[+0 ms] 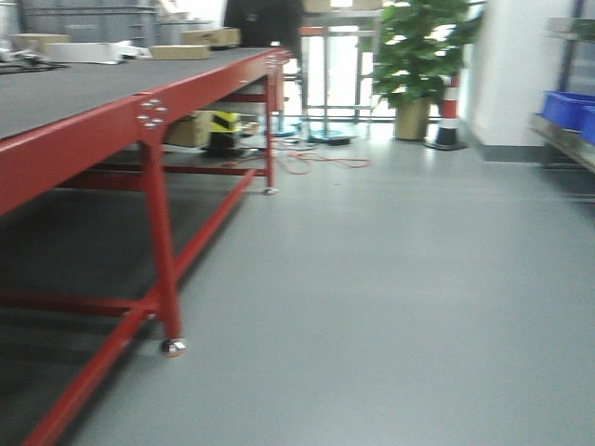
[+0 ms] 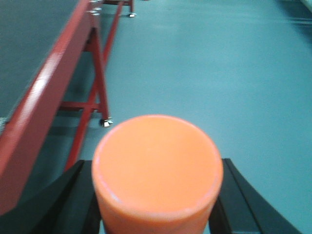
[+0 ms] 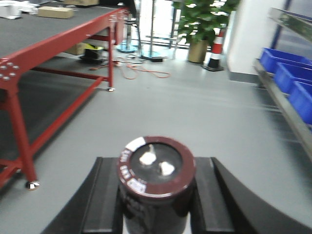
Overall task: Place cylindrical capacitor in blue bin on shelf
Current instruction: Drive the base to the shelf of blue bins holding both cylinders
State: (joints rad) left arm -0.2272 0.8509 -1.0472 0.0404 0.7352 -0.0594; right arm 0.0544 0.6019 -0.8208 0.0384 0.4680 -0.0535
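Observation:
My right gripper (image 3: 156, 200) is shut on the cylindrical capacitor (image 3: 155, 171), a dark brown cylinder with two pale terminals on its end and pale markings on the rim, held above the grey floor. My left gripper (image 2: 157, 195) is shut on an orange cylinder (image 2: 157, 168) with a smooth flat end. The shelf (image 3: 287, 105) runs along the right wall, with blue bins (image 3: 285, 73) on its rail. In the front view the shelf (image 1: 569, 139) and a blue bin (image 1: 567, 107) show at the far right edge. Neither gripper shows in the front view.
A long red-framed table (image 1: 139, 107) with a dark top stands on the left, with cardboard boxes (image 1: 209, 37) on it. Its legs end in round metal feet. A potted plant (image 1: 414, 56), a striped cone (image 1: 449, 121) and orange cables (image 1: 321, 163) lie far ahead.

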